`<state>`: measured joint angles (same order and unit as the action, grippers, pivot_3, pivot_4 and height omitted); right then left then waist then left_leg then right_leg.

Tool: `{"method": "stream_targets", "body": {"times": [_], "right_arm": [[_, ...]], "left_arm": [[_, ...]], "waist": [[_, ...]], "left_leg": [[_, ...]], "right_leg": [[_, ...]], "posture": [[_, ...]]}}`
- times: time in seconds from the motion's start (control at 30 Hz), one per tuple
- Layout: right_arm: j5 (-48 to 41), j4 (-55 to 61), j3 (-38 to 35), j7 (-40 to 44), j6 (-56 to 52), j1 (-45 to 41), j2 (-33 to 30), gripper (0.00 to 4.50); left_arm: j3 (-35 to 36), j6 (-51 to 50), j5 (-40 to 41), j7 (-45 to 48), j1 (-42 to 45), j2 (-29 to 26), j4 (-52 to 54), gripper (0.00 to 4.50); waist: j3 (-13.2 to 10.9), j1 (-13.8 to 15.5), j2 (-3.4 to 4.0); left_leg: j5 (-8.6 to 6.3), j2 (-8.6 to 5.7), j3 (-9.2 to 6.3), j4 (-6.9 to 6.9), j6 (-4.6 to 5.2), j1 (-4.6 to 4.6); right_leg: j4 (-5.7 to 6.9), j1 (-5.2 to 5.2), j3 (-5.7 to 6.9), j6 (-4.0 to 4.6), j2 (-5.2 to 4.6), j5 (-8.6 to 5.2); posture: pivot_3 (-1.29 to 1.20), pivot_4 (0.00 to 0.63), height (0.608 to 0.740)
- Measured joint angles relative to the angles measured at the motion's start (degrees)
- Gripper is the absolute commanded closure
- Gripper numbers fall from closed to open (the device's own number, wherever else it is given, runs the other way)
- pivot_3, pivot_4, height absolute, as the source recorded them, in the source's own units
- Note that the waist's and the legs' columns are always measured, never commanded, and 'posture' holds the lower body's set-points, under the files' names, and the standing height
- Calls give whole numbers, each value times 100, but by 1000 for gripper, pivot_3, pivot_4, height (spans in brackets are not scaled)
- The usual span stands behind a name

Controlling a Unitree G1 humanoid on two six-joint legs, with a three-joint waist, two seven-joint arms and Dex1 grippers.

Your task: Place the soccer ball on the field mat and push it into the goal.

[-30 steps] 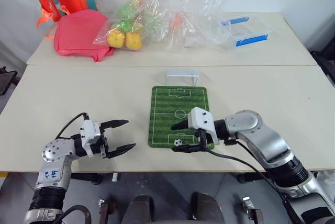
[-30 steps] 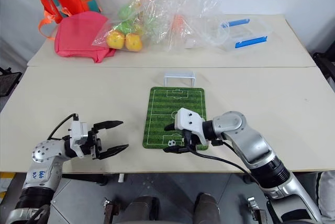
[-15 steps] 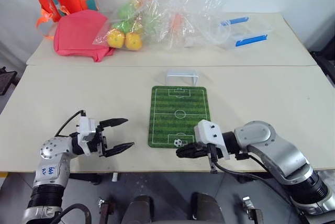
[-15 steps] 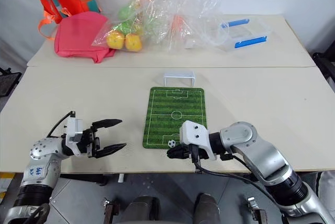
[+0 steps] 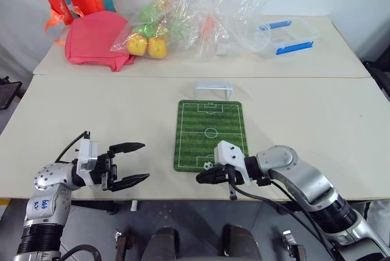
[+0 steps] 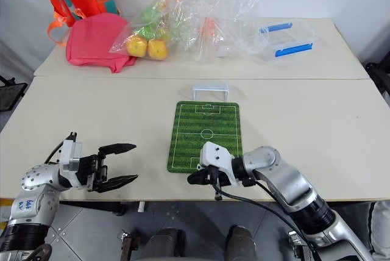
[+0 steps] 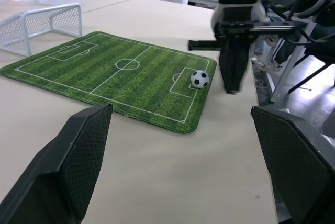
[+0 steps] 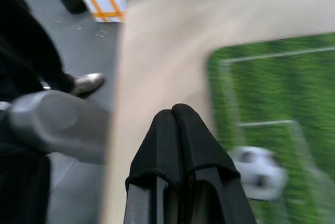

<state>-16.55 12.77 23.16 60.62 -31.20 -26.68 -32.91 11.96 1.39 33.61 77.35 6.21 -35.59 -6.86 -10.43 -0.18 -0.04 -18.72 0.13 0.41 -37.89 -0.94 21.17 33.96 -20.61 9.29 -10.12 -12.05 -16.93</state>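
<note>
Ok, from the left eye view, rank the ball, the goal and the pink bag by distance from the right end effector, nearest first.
From the right end effector:
1. Ball, right beside it on the mat's near end.
2. Goal, just past the mat's far end.
3. Pink bag, far back on the left of the table.

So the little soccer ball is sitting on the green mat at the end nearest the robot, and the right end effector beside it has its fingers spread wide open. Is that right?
Not quite. The soccer ball does sit on the field mat at the near end, but the right end effector beside it is shut, not open. The right wrist view shows its two black fingers pressed together.
</note>
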Motion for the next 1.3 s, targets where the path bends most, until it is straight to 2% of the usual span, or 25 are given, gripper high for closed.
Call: {"method": "stream_targets", "body": {"times": [0.27,0.43,0.5,0.7,0.9,1.0,1.1,1.3], "right_arm": [[457,-1677,-1255,-940,771,-1252,74,4472],[463,-1875,-1762,-1143,958,-1458,42,4472],[373,-1832,-1890,-1069,923,-1417,-46,4472],[341,-1752,-2298,-600,1115,-971,-962,4472],[238,-1719,-2593,-245,1058,-493,-1461,4472],[60,-1480,-2713,115,879,86,-1863,4472],[-136,-1369,-2848,611,1048,717,-2030,3909],[-277,-2085,-3239,1045,1984,1158,-2059,1865]], "left_arm": [[-15,71,-92,-140,395,73,-181,0],[-42,134,-211,-163,681,132,-498,0],[-112,170,-255,-158,822,216,-609,0],[-182,326,-363,-139,1138,343,-1044,0],[-193,492,-450,-92,1349,427,-1303,0],[-178,533,-462,-61,1383,429,-1497,0],[-153,614,-477,3,1386,406,-1754,0],[-17,950,-578,70,1593,274,-2478,0]], "waist": [[0,-3,0],[0,-17,0],[0,-27,0],[-1,1,-1],[-1,-20,0],[-1,8,-1],[-2,19,-2],[-3,3,-5]], "left_leg": [[0,3,2,2,-1,3],[-1,4,5,7,-2,3],[-1,5,7,6,-2,5],[-2,4,11,4,1,6],[-2,7,17,4,1,4],[-3,7,15,4,3,6],[-5,6,17,-2,6,6],[-5,7,22,-13,6,0]], "right_leg": [[2,-5,-1,1,5,0],[-1,-6,-2,1,6,0],[-1,-7,-2,1,7,1],[-5,-6,-3,-1,7,1],[-4,-6,-7,-1,7,1],[-7,-6,-5,-1,7,2],[-9,-2,-6,-3,7,3],[-7,3,-12,-1,7,7]], "posture": [[0,150,740],[0,150,740],[0,150,740],[0,150,740],[0,150,740],[0,150,740],[0,150,740],[0,150,740]]}}
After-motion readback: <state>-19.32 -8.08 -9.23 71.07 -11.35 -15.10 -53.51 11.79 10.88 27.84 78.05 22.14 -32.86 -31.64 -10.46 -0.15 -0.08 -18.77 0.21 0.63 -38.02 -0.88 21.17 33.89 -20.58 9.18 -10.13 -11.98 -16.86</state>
